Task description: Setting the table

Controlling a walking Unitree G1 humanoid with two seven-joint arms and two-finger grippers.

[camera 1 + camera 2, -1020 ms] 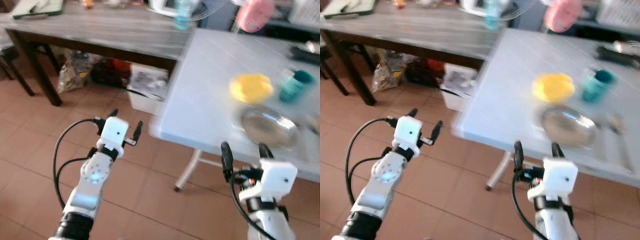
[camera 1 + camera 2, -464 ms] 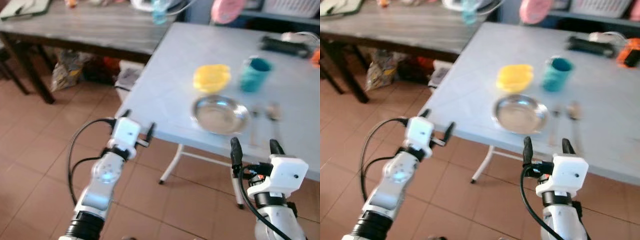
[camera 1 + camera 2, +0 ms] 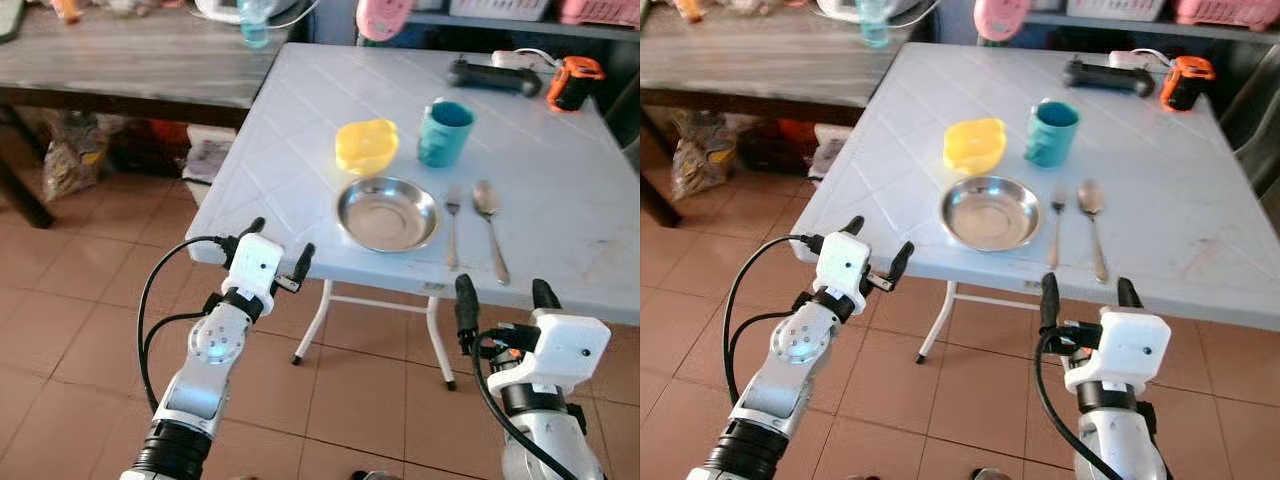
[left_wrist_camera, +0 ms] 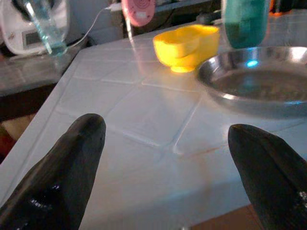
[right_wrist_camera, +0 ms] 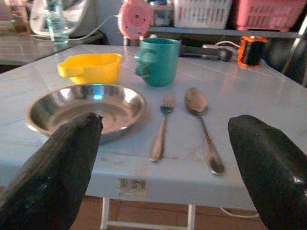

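A pale blue-white table [image 3: 560, 190] stands ahead. Near its front edge sits a shiny round steel plate [image 3: 387, 213], a yellow bowl [image 3: 366, 145] and teal mug [image 3: 444, 132] just beyond it, a fork [image 3: 452, 227] and spoon [image 3: 490, 225] to its right. Left gripper [image 3: 277, 250] and right gripper [image 3: 498, 299] hover before the table edge, fingers spread, empty.

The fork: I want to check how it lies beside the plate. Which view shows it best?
The right wrist view: the fork lies close and sharp between the steel plate and the spoon, tines pointing at the teal cup. Both eye views show it smaller, from above.
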